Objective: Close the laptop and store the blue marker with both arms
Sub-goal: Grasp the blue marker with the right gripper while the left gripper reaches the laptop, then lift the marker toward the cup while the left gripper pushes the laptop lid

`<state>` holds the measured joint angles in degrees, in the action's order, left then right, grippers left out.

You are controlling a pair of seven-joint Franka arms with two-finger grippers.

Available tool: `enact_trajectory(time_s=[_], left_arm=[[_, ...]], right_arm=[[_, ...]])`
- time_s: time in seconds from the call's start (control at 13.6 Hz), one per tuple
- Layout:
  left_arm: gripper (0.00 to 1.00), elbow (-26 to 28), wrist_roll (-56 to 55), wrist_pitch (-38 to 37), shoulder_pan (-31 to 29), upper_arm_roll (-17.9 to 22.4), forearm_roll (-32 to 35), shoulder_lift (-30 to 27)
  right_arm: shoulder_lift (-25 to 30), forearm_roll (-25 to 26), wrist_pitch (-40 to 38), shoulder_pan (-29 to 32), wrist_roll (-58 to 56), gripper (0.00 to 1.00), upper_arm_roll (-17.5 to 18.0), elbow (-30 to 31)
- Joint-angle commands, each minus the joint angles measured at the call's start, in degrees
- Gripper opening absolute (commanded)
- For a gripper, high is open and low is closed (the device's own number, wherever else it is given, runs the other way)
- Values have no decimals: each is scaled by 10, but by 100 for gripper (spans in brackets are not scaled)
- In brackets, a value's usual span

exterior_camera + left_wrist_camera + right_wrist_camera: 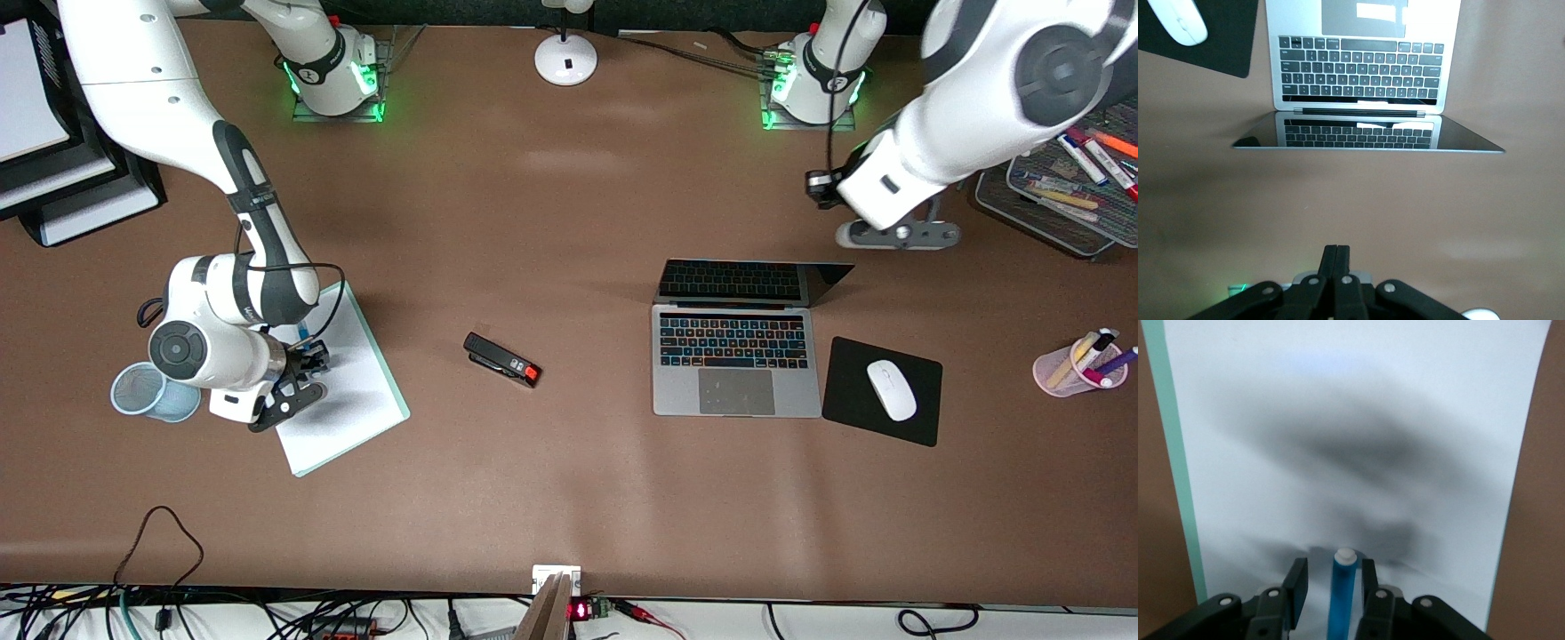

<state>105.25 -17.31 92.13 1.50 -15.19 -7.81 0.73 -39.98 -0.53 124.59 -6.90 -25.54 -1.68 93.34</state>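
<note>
- Laptop (736, 356) sits open on the table toward the left arm's end, screen up and tilted back, keys and trackpad facing the front camera. Lid isn't down at all yet.
- Mousepad (916, 418) lies just beside the laptop, with a white mouse (891, 389) on it.
- Left gripper (1336, 257) hangs over bare table, off the laptop's screen edge and on the base side of it. Fingers are pressed together with nothing between them, and it isn't touching the laptop.
- Right gripper (1331, 583) is low over the white clipboard (342, 382) at the right arm's end of the table. In the right wrist view the blue marker (1341, 593) stands between its two fingers (1297, 583), white end pointing away from the palm. There's a visible gap on one side, so the jaws look spread around it rather than clamped on it. Can't tell if the marker is resting on the paper or just off it.
- Mesh cup (147, 391) sits just beside the clipboard, on the side away from the laptop.
- Stapler (502, 360), black with a red tip, lies between the clipboard and the laptop.
- Pink pen cup (1071, 373) stands near the table edge at the left arm's end, with a tray of markers (1080, 182) farther from the front camera.
</note>
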Motion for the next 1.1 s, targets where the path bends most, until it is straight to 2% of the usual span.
enact_trajectory(time_s=[0.0,0.22,0.44,0.59,0.73,0.88,0.95,1.03], left_arm=[[0,104,-4,73,-10,-19,-9,-44],[0,194,-4,152,-7,-34,-9,-70],[0,246,-3,194,-8,-53,-10,-86],[0,262,-3,243,-7,-64,-10,-85],[0,282,-3,319,-5,-66,-10,-69],[0,294,3,396,-5,-81,-10,-44],[0,293,5,421,-7,-82,-9,-33],[0,291,8,443,-9,-82,-8,-26]], right_arm=[[-9,-2,9,1,5,33,0,-4],[-12,-1,9,4,5,32,0,-4],[-17,-2,17,5,5,31,0,-4],[-21,-2,22,7,5,30,0,-4],[-23,-1,27,7,5,25,0,-4],[-23,-4,27,7,6,14,0,-4],[-22,-4,25,7,6,4,0,-7],[-19,-6,23,8,7,0,-2,-10]])
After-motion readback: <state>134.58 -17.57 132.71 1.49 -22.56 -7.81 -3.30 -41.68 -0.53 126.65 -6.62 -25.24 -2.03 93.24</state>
